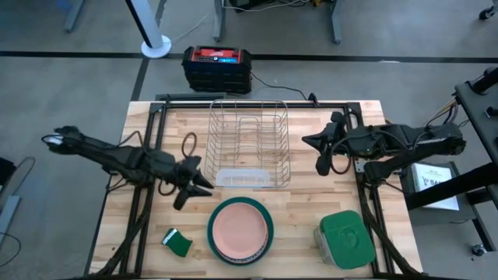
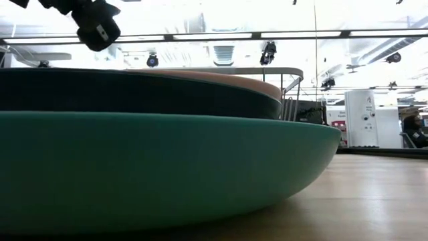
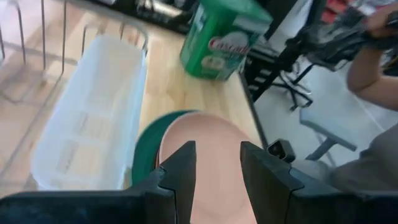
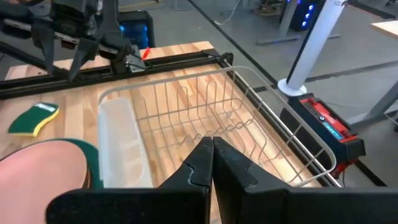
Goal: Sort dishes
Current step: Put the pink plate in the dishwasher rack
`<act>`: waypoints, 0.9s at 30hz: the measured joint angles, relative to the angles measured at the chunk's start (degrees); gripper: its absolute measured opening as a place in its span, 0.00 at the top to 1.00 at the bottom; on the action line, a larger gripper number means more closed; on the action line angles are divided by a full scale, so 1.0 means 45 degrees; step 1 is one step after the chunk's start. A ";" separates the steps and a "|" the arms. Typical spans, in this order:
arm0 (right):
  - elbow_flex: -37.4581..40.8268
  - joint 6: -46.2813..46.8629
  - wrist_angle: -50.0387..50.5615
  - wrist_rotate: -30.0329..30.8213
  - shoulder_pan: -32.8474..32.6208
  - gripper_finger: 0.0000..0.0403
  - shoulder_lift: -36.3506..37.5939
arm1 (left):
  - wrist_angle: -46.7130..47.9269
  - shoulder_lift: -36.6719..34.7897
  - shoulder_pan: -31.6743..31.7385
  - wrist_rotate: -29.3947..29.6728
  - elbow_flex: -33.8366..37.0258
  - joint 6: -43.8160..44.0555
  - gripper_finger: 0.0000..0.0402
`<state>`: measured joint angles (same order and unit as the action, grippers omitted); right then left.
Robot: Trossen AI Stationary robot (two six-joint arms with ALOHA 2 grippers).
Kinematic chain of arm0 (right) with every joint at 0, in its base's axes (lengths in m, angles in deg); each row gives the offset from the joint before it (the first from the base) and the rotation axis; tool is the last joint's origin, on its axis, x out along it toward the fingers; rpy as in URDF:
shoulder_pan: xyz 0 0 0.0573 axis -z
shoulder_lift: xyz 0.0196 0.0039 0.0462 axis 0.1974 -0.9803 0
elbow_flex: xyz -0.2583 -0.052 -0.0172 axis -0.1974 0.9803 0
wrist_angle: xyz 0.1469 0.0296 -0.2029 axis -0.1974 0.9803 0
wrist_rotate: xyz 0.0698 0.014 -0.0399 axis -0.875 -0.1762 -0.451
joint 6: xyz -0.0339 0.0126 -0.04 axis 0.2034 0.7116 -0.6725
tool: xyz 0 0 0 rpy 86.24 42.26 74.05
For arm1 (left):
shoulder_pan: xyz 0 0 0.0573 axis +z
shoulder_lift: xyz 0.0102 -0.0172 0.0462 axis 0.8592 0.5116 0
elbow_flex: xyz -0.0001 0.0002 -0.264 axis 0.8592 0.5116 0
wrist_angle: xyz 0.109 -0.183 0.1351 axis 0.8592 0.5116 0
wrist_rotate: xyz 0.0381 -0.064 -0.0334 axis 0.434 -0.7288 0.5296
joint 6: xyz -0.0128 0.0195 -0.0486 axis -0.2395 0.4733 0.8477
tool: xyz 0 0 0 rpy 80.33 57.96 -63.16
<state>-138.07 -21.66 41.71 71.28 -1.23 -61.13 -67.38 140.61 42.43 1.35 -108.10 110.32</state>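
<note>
One stack of plates (image 1: pixel 240 231) sits at the near middle of the table (image 1: pixel 148 124), salmon-pink plate (image 1: pixel 239 228) on top with a dark teal rim showing around it; in the low view a bright teal-green plate (image 2: pixel 154 167) lies at the bottom and the dark teal one (image 2: pixel 134 94) above it. Whether a fourth plate is in the pile cannot be told. Just behind the stack stands the wire rack (image 1: pixel 249 140) with its clear tray (image 1: pixel 243 178), empty of dishes, so by my judgement the sorting has hardly begun.

Of the two arms the left is the nearer. Its gripper (image 1: pixel 192 180) hangs just beside the stack's far left edge, pointing across towards it, so the plates lie ahead of the fingers and slightly nearer the table's front. In the left wrist view the pink plate shows in the gap between the fingers (image 3: pixel 180 171), which stand partly apart and hold nothing. The next move likely calls for a drop onto the pink rim.

The right gripper (image 1: pixel 320 152) waits beside the rack's right side, fingers pressed together, empty
</note>
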 joint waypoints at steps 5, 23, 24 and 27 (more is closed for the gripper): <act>0.0000 -0.0002 0.0078 0.0004 -0.0214 1.00 0.0083 | 0.0060 0.0629 -0.1078 0.0305 -0.0282 -0.0028 0.71; 0.0005 0.1067 0.1655 -0.0008 -0.0274 1.00 0.0167 | 0.0514 0.4536 -0.3594 0.1664 -0.0246 0.4893 0.71; 0.0005 0.1067 0.1664 -0.0009 -0.0305 1.00 0.0167 | 0.0513 0.4749 -0.3594 0.1666 -0.0246 0.5357 0.71; 0.0005 0.1049 0.1695 -0.0011 -0.0318 1.00 0.0167 | 0.0486 0.5369 -0.3594 0.1723 -0.0246 0.6642 0.71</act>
<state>-138.04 -16.94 49.34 71.23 -2.66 -60.38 -65.20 164.77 26.26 9.11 -109.20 140.21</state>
